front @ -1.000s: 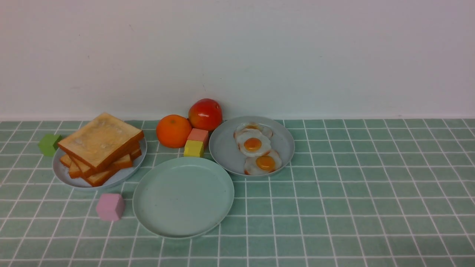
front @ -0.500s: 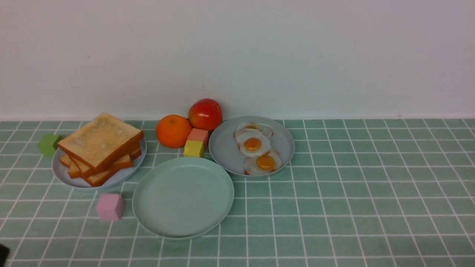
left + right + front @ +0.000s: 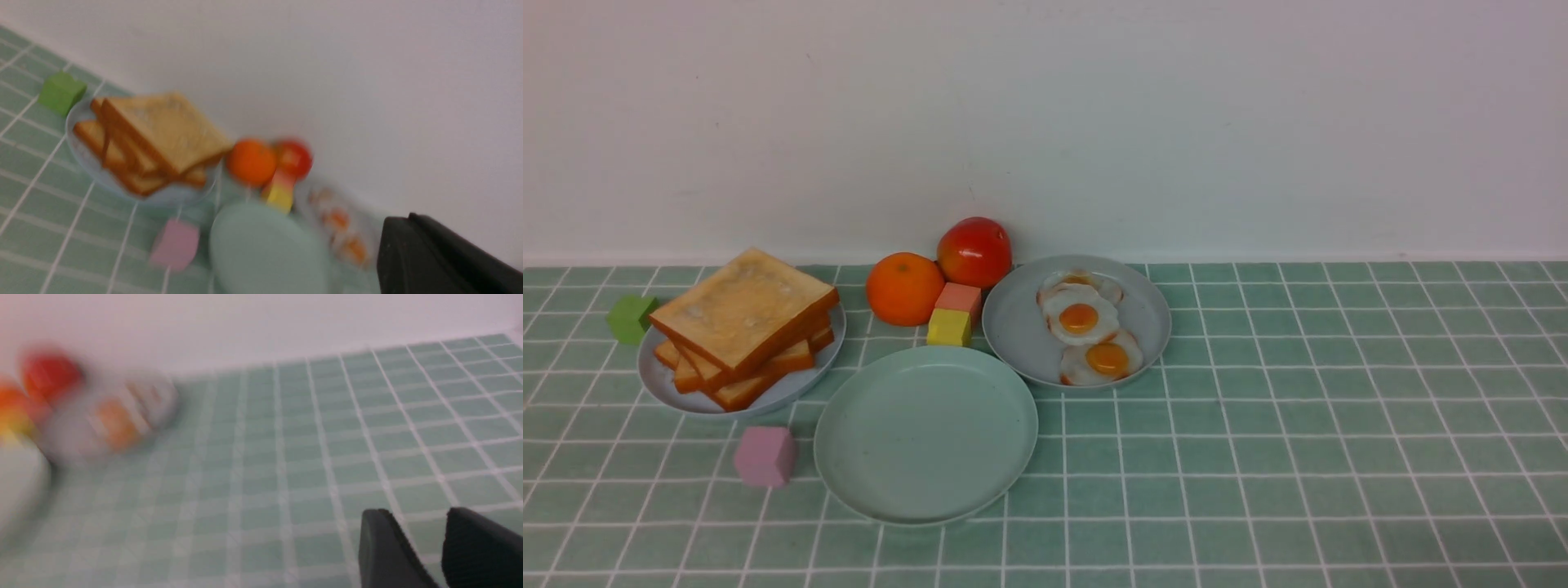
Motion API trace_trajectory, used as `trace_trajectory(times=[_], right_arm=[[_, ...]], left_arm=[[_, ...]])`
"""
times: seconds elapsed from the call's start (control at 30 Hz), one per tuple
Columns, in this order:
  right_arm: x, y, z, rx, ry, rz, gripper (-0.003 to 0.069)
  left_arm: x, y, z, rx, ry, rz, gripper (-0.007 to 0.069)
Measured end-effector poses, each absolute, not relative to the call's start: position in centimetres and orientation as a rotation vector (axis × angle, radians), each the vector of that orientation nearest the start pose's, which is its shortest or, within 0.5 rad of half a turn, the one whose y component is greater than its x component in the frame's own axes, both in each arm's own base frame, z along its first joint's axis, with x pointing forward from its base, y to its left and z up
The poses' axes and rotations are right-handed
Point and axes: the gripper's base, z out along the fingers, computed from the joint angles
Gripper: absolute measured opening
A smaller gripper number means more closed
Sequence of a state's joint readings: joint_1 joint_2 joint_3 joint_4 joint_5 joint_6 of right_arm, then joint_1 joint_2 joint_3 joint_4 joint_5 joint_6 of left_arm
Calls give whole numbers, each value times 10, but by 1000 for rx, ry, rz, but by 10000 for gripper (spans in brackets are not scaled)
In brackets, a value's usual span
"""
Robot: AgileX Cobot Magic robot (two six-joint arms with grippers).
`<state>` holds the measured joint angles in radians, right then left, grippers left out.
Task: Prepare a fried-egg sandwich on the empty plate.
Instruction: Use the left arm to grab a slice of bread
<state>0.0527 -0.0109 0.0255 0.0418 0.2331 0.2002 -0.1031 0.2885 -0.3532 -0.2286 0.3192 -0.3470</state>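
Observation:
Several golden toast slices (image 3: 743,314) are stacked on a grey-blue plate (image 3: 796,384) at the left. Three fried eggs (image 3: 1080,318) lie on a second grey-blue plate (image 3: 1013,327) right of centre. The mint-green plate (image 3: 927,433) sits in front, between them, with nothing on it. Neither gripper shows in the front view. The blurred left wrist view shows the toast (image 3: 163,130), the mint plate (image 3: 261,249) and two black fingers shut together. In the blurred right wrist view my right gripper (image 3: 425,535) is open and empty over bare tiles, far from the eggs (image 3: 114,420).
An orange (image 3: 904,288) and a red fruit (image 3: 974,251) sit by the back wall, with a salmon block (image 3: 958,300) and a yellow block (image 3: 949,327) just behind the mint plate. A green cube (image 3: 631,318) and a pink cube (image 3: 765,456) lie at the left.
A dark shape showed at the front view's lower left corner half a second ago and is gone now. The plates and food have not moved.

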Motion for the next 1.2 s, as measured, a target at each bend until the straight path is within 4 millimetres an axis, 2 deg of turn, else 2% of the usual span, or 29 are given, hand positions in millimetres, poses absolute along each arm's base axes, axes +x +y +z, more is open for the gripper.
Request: trace_trajectory(times=[0.03,0.07,0.1,0.13,0.17,0.2,0.27,0.4,0.43,0.47,0.6,0.73,0.87,0.93,0.97,1.0,1.03,1.13,1.2], right_arm=[[56,5,189,230,1674,311,239],[56,5,189,241,1664,324,239],[56,5,195,316,1592,411,239],[56,5,196,323,1583,420,239],[57,4,201,362,1525,467,239],[56,4,203,374,1499,483,239],[56,3,206,380,1464,491,239],[55,4,210,387,1486,511,227],[53,7,221,369,1561,526,206],[52,7,226,361,1562,529,199],[46,16,282,173,1811,479,113],[54,24,336,-85,2087,397,46],[74,32,368,-270,2213,334,29],[83,37,378,-335,2229,346,29],[83,37,378,-337,2230,345,29],[89,42,382,-387,2234,358,29],[91,44,382,-408,2237,366,29],[92,47,381,-434,2243,375,29],[93,48,380,-442,2243,377,29]], left_arm=[[79,-17,295,-292,1822,-514,-13],[82,-18,295,-282,1855,-506,-13],[94,-23,304,-192,2007,-454,-13],[96,-24,308,-167,2016,-441,-13],[109,-28,313,-83,2153,-394,-13],[118,-30,316,-36,2217,-371,-13],[136,-33,321,8,2286,-352,-13],[165,-39,321,-13,2342,-382,-13],[179,-42,314,-14,2385,-387,-13],[180,-42,314,-13,2389,-387,-13],[217,-46,297,1,2499,-339,-13],[258,-47,285,22,2569,-274,-13],[308,-33,274,-57,2609,-238,-13],[333,-22,273,-68,2605,-209,-13],[334,-21,269,-69,2615,-205,-13],[354,-14,268,-22,2607,-167,-13],[364,-12,264,24,2608,-143,-13],[381,-11,258,132,2611,-109,1],[398,-12,248,274,2610,-73,66]])
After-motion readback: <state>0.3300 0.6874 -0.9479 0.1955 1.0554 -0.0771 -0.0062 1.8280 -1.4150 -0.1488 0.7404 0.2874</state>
